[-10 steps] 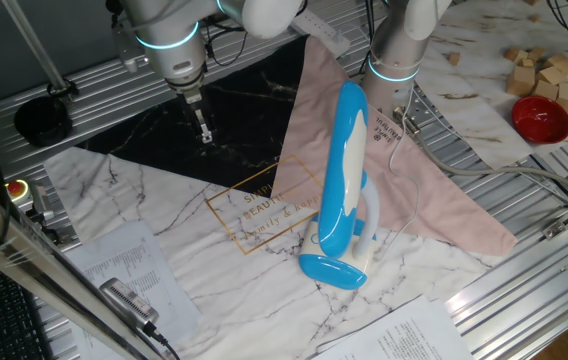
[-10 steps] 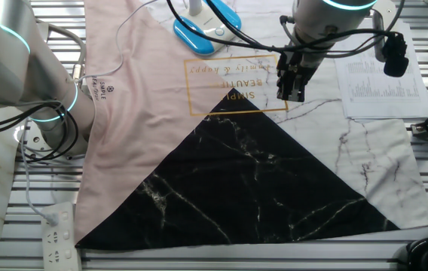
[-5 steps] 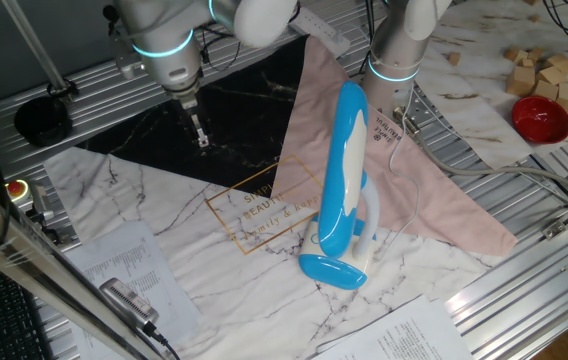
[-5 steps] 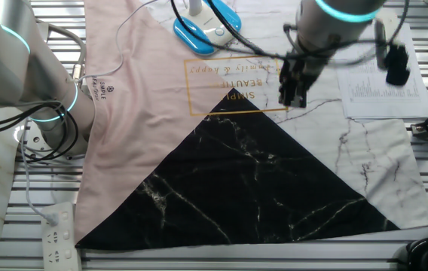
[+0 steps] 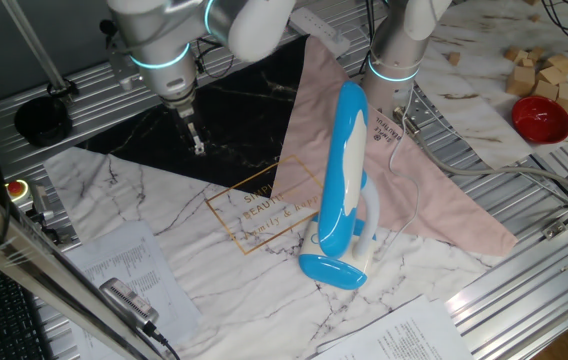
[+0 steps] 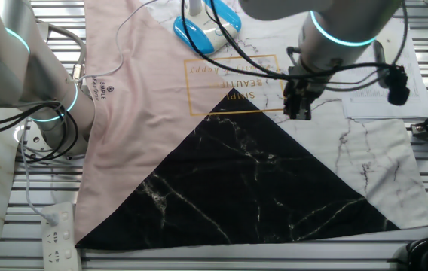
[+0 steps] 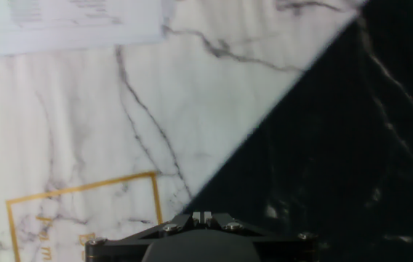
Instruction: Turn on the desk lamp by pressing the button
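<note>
The desk lamp stands folded on the marble-print mat, its long blue head over the white neck and its blue oval base towards the front. In the other fixed view only its base shows, at the top edge. I cannot make out its button. My gripper hangs over the border of the black and white mat areas, well left of the lamp and apart from it. It also shows in the other fixed view. In the hand view the gripper has its fingertips together and holds nothing.
A pink cloth lies under and behind the lamp. A second arm's base stands just behind the lamp head. A red bowl and wooden blocks sit far right. Printed papers lie front left.
My gripper has moved mainly down, towards the mat. The lamp has not moved.
</note>
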